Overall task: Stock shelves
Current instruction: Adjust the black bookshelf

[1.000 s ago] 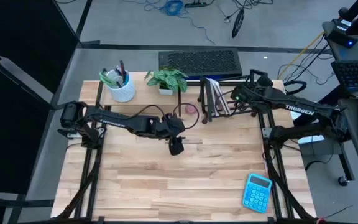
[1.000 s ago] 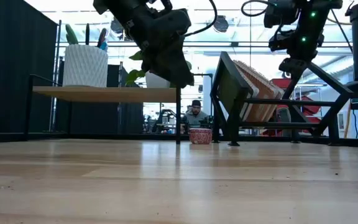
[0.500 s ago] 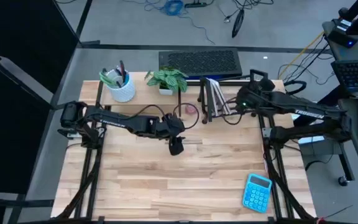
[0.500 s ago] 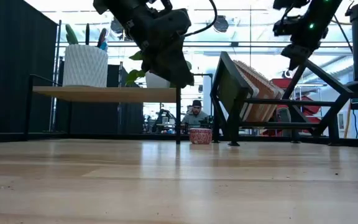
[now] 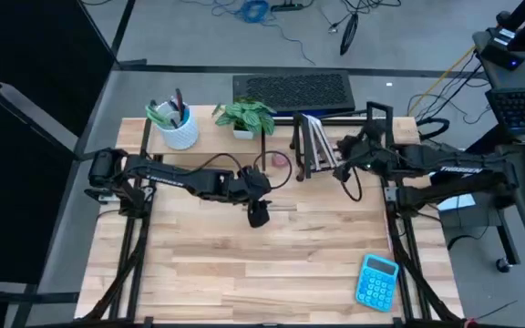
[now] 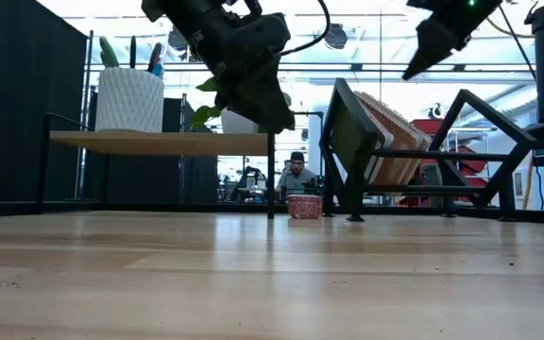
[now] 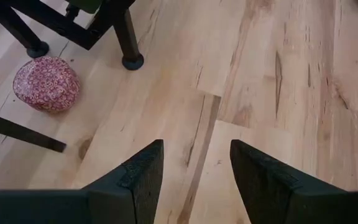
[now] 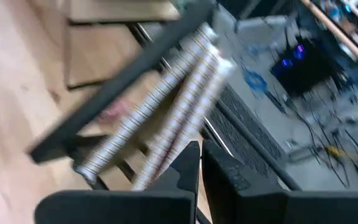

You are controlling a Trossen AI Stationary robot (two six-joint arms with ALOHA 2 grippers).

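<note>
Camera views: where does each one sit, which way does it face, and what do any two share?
High: overhead, looking down; both arms, wooden shelf, wire rack.
Low: tabletop height, looking level; left gripper.
Left wrist: faces the table; open fingers, red bowl.
Right wrist: faces rack and spiral notebooks.
Shared: bowl, also in the low view.

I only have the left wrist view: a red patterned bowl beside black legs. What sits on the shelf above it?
Observer: The pale-wood shelf carries a white cup of pens and a potted plant.
Operator: Where is the right end effector?
Observer: The right end effector hangs beside the black wire rack, its fingers together and holding nothing.
Operator: Anything in that rack?
Observer: Spiral notebooks lean in it.
</note>
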